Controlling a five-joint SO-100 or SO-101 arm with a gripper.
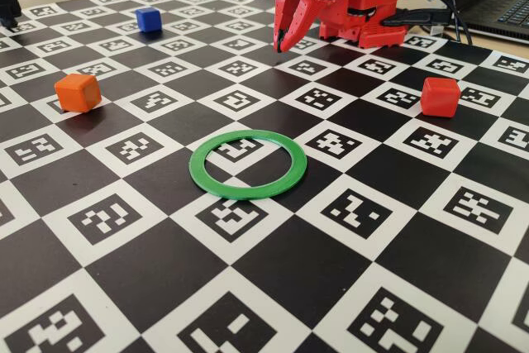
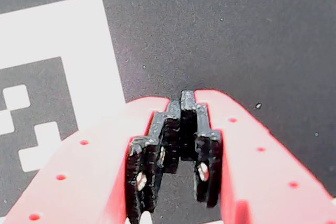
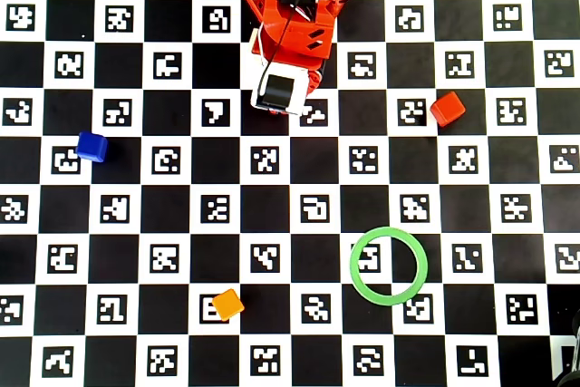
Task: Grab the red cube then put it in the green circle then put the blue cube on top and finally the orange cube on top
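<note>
Hanging tip-down just above the checkered tabletop (image 1: 165, 287), your hand (image 1: 283, 45) has its fingers (image 2: 207, 150) pressed together on nothing. In the fixed view, the red cube (image 1: 440, 96) sits well off to the hand's right, and the blue cube (image 1: 148, 19) lies off to its left, farther back. Nearer the camera, the green circle (image 1: 248, 164) lies flat and unfilled. The orange cube (image 1: 78, 92) rests left of that ring, apart from it.
</note>
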